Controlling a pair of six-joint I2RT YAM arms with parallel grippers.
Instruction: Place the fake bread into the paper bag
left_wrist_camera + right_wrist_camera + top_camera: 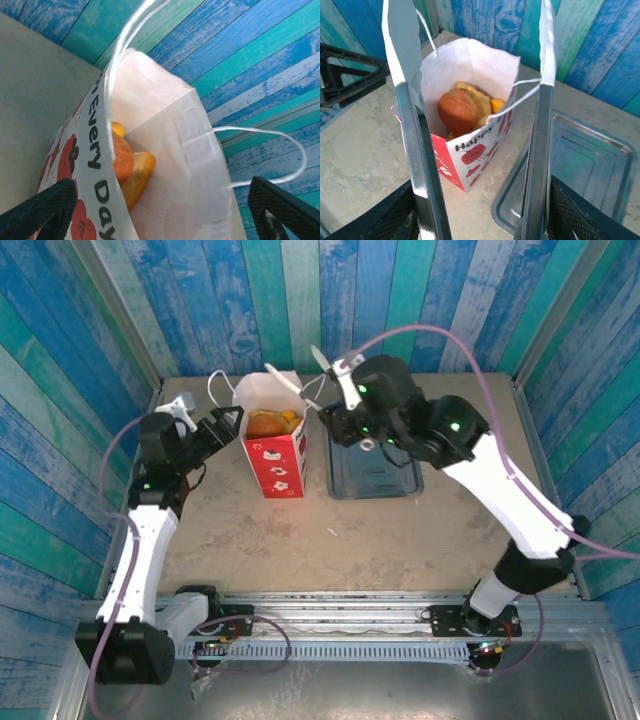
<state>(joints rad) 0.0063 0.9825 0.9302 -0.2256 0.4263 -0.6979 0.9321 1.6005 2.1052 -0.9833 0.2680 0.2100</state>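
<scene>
A: On the worktop, tray just right of upright paper bag. Tools?
B: Spread open, left tool at bag's left side; right tool clamps tongs, tips apart, over bag.
A: And fake bread?
B: Inside bag. Probably light, stiff, slick; pinch mid-body.

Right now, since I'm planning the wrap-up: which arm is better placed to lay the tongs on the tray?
Right. The right gripper holds the tongs beside the grey tray; the left gripper is open on the other side of the paper bag, away from the tray.
</scene>
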